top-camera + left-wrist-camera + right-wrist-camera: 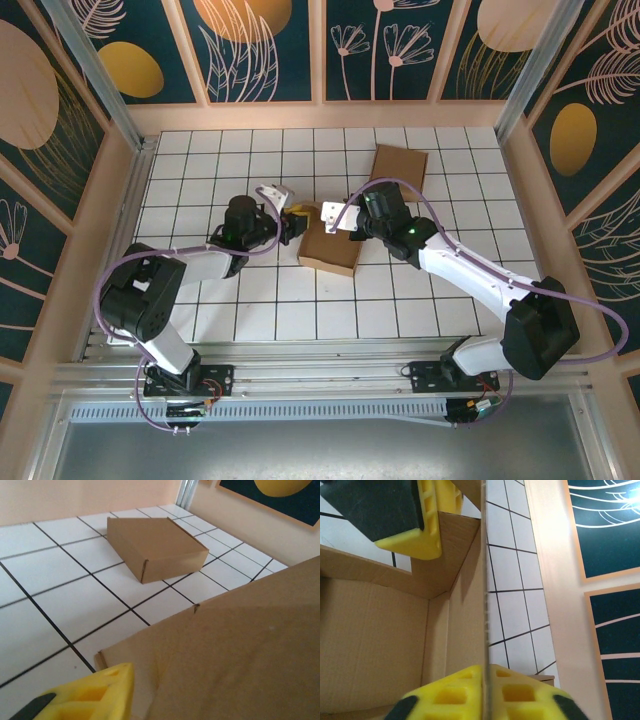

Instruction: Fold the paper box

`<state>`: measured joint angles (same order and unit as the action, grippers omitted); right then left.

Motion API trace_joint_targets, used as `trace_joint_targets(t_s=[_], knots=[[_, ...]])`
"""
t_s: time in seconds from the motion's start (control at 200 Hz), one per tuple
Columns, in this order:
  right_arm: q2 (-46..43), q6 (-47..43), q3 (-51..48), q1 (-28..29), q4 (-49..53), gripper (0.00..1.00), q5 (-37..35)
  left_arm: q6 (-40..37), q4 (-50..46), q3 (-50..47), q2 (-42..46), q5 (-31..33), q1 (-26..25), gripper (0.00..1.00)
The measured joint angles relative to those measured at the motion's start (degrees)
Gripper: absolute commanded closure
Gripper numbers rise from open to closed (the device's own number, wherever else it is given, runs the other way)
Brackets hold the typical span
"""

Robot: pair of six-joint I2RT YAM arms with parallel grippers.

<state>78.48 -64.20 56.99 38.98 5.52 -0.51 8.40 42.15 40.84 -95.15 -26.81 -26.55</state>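
The half-folded box (330, 242) sits mid tabletop (200, 300) between the 2 arms, long axis near-to-far. The right gripper (484, 680) clamps 1 upright wall; the left gripper (296, 222) meets its left side, grip unclear.

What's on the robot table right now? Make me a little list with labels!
table: white tiles with black lines
open box: brown cardboard, partly folded, in the middle between both arms
closed box: brown cardboard, folded shut, farther back, apart from the open box
right jaws: pinching a wall of the open box
left jaws: at the open box's left side; grip unclear
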Motion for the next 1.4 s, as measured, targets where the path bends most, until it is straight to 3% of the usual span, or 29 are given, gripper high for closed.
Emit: trace_joint_targets(t_s=[0.145,0.345,0.435,0.636,0.871,1.041,1.231,1.331,1.401], knots=[[-0.07,1.33,-1.27,0.15,-1.79,0.53,-0.11,1.07,-2.56,1.18,-0.07,0.66,-0.28,0.84],[-3.23,8.26,-4.02,0.04,-5.92,0.24,0.98,1.31,-6.64,4.09,-0.07,3.39,-0.37,0.87],[-6.56,13.79,-5.33,-0.13,-7.78,0.01,1.31,1.29,-7.91,4.46,-0.07,4.02,-0.63,0.88],[-18.36,35.36,-10.45,-2.19,-10.08,0.01,1.44,1.29,-9.68,5.35,-0.04,5.51,-1.29,0.89],[-24.59,58.88,-14.47,-5.73,-5.20,0.12,4.74,1.38,-11.13,6.14,-0.04,6.64,-1.55,0.90],[-26.80,64.59,-17.18,-2.03,-0.37,0.10,6.78,2.43,-12.37,6.75,0.02,8.41,-2.36,0.90],[-26.67,66.75,-19.54,-1.79,0.76,0.08,2.29,3.08,-12.59,6.75,0.13,9.64,-3.80,0.90],[-24.76,66.97,-19.78,-2.05,0.66,0.19,-0.35,3.28,-12.85,6.91,0.13,9.99,-3.98,0.90],[-22.97,67.34,-19.78,-2.40,0.44,0.35,-1.20,3.28,-13.07,7.08,0.13,10.38,-4.02,0.90]])
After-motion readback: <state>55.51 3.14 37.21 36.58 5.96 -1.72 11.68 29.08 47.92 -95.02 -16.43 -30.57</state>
